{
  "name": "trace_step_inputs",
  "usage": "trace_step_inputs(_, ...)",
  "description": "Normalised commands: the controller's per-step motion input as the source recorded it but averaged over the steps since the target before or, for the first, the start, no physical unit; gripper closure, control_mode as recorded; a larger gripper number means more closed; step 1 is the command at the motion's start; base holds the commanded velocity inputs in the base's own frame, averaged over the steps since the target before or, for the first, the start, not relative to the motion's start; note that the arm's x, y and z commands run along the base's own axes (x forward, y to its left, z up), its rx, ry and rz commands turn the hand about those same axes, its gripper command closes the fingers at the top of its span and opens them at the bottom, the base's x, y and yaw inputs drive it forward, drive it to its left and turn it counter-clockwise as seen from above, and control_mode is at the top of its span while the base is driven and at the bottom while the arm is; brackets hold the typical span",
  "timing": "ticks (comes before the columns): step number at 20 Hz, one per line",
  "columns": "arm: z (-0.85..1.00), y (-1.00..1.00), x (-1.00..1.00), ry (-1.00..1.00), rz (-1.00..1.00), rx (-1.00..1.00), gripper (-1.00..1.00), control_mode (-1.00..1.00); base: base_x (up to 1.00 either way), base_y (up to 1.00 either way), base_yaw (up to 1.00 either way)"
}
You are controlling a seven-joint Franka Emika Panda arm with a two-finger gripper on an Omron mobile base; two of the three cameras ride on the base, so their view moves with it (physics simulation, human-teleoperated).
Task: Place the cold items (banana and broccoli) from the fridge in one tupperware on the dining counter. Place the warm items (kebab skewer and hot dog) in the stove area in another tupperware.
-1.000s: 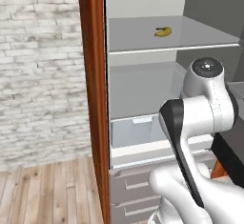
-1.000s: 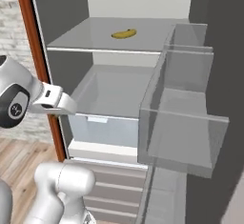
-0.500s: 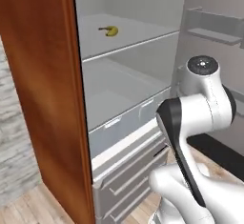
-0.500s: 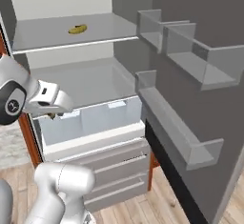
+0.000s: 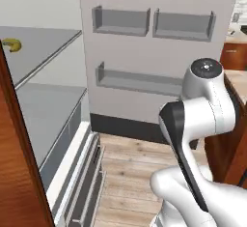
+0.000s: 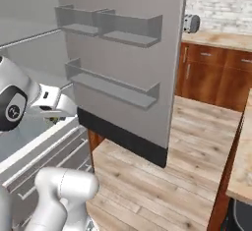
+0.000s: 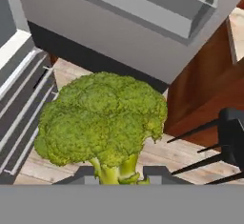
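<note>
The broccoli [image 7: 105, 118], a green floret, sits between my gripper's [image 7: 119, 175] fingertips, stem down, and the gripper is shut on it. From the right base view a speck of the same broccoli [image 6: 52, 120] shows under the white hand, held in front of the fridge drawers. The banana [image 5: 10, 45] lies on the upper grey shelf of the open fridge [image 5: 43, 100], far left of the arm. A strip of the beige dining counter [image 6: 243, 161] runs along the right edge. The tupperware, kebab skewer, hot dog and stove area are out of view.
The open fridge door [image 5: 159, 52] with its grey bins stands straight ahead. Closed grey drawers [image 5: 82, 182] lie low on the left. Wood floor [image 6: 162, 176] spreads between door and counter. A dark stool frame [image 7: 228, 142] stands by the counter's wood base. A toaster [image 6: 191, 23] sits on the far counter.
The whole picture has swung right: the fridge shelves slid off to the left and the open door now faces the cameras. The gripper still holds the broccoli.
</note>
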Motion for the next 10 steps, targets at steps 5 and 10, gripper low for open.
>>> trace_step_inputs(5,0.00,0.00,0.00,0.00,0.00,0.00,1.00,1.00,-0.42,0.01,-0.97)
trace_step_inputs(10,0.00,0.00,0.00,0.00,0.00,0.00,1.00,1.00,-0.39,-0.06,-0.80)
